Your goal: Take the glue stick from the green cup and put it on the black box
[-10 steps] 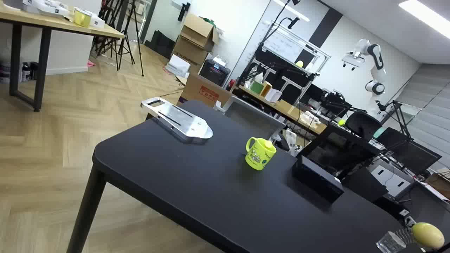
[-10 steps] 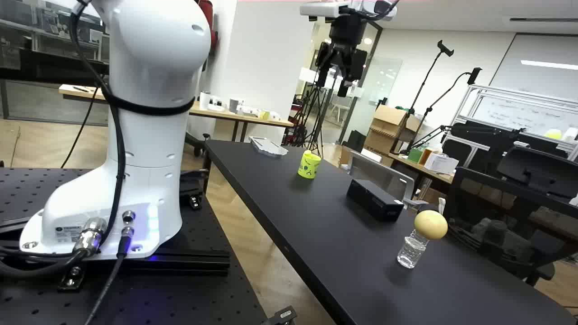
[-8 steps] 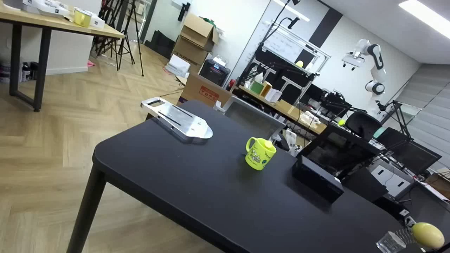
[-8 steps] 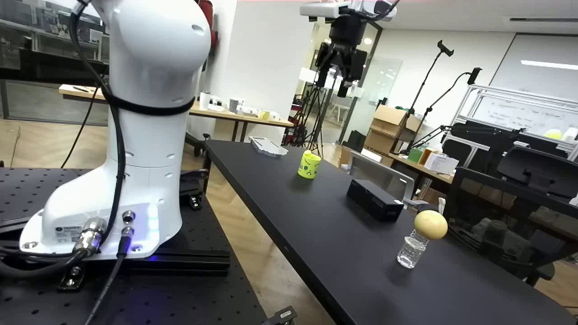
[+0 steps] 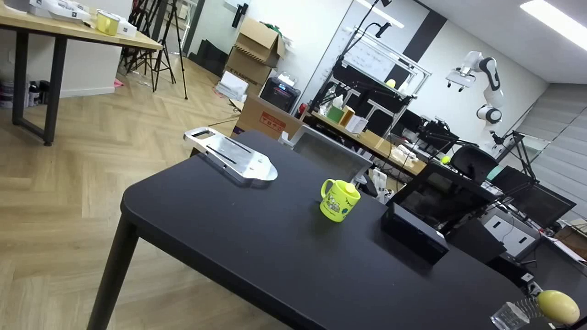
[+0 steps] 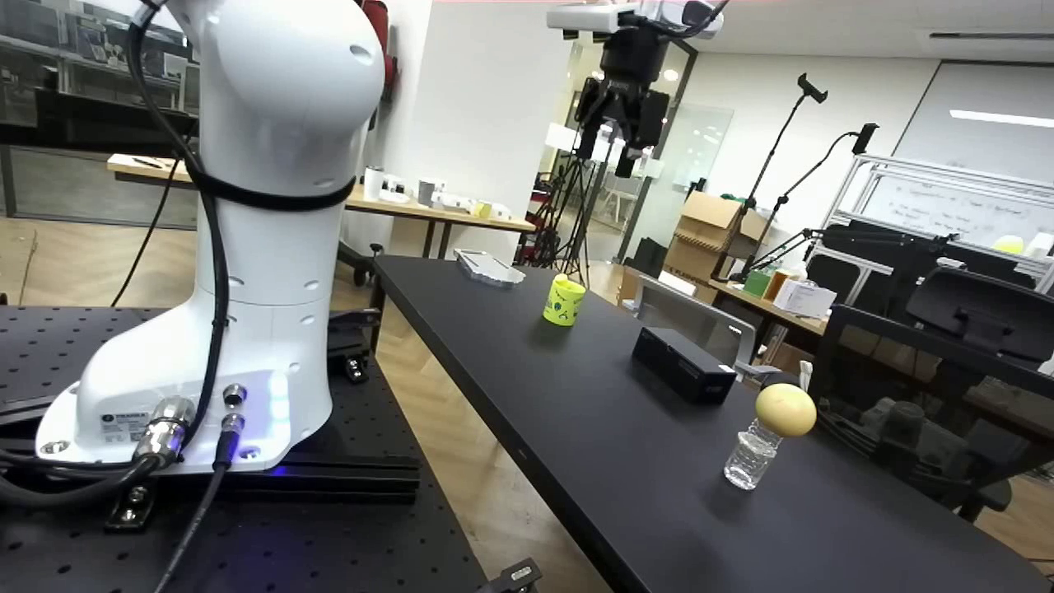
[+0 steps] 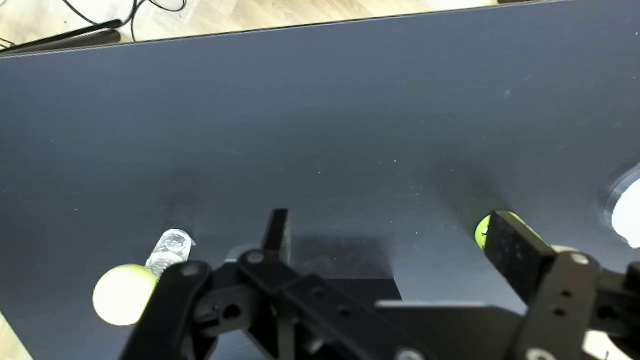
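Wrist view: here's your gripper (image 7: 390,220), hanging over the black table (image 7: 300,125) with its two fingers spread well apart, and the one on the right hides part of the green cup (image 7: 481,233). Over to an exterior view, and you're way up high, fingers pointing down, well above everything on the tabletop. And there's your glue stick (image 5: 350,188)! It's in the cup, yellow-green top poking out at the rim; how deep it goes, you can't tell from here. The cup stands upright, with a silver plate (image 5: 234,158) off to its left near the table's edge. To the right of the cup, apart from it, the black box (image 5: 412,236) lies flat on the table. Nearer than the box in an exterior view, a yellow ball (image 6: 785,410) sits atop a clear container (image 6: 748,461), and over on the left stands your arm's white base (image 6: 263,346).
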Motion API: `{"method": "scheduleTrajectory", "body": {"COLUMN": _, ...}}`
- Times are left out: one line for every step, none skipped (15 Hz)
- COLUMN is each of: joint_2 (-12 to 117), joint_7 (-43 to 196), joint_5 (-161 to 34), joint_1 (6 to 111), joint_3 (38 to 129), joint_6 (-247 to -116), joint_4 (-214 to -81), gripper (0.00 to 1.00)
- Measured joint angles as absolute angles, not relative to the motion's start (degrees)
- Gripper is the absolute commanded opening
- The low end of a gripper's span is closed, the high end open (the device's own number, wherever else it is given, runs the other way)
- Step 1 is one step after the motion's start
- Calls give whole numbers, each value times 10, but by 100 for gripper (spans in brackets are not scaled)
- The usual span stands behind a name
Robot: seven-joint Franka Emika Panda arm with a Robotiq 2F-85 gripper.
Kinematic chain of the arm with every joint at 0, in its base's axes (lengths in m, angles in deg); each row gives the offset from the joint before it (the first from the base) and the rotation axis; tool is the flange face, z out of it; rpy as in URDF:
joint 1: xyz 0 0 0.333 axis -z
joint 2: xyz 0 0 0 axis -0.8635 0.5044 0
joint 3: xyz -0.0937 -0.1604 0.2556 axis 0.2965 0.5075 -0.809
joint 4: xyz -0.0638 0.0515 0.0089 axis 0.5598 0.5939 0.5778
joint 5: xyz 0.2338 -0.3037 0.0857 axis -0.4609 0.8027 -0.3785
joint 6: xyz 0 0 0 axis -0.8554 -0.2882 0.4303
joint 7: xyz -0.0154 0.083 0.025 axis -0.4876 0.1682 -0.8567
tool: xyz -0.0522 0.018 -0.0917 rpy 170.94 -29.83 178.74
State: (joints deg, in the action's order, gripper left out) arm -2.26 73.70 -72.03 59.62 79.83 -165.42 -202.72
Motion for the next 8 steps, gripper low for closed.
{"method": "scheduleTrajectory", "body": {"joint_2": -23, "joint_7": 737, "joint_5": -720, "joint_1": 596, "joint_3": 798, "joint_6": -1654, "joint_4": -2027, "gripper": 100}}
{"method": "scheduleTrajectory", "body": {"joint_2": -23, "joint_7": 737, "joint_5": -720, "joint_1": 596, "joint_3": 798, "joint_6": -1654, "joint_4": -2027, "gripper": 100}}
{"method": "scheduleTrajectory", "body": {"joint_2": -22, "joint_7": 737, "joint_5": -720, "joint_1": 596, "joint_3": 798, "joint_6": -1654, "joint_4": -2027, "gripper": 100}}
{"method": "scheduleTrajectory", "body": {"joint_2": -21, "joint_7": 731, "joint_5": -720, "joint_1": 596, "joint_3": 798, "joint_6": -1654, "joint_4": -2027, "gripper": 100}}
{"method": "scheduleTrajectory", "body": {"joint_2": -17, "joint_7": 724, "joint_5": -718, "joint_1": 595, "joint_3": 797, "joint_6": -1659, "joint_4": -2027, "gripper": 100}}
{"method": "scheduleTrajectory", "body": {"joint_2": -10, "joint_7": 718, "joint_5": -715, "joint_1": 594, "joint_3": 793, "joint_6": -1672, "joint_4": -2025, "gripper": 100}}
{"method": "scheduleTrajectory", "body": {"joint_2": 2, "joint_7": 715, "joint_5": -708, "joint_1": 593, "joint_3": 786, "joint_6": -1689, "joint_4": -2022, "gripper": 100}}
{"method": "scheduleTrajectory", "body": {"joint_2": 19, "joint_7": 715, "joint_5": -701, "joint_1": 592, "joint_3": 777, "joint_6": -1709, "joint_4": -2015, "gripper": 100}}
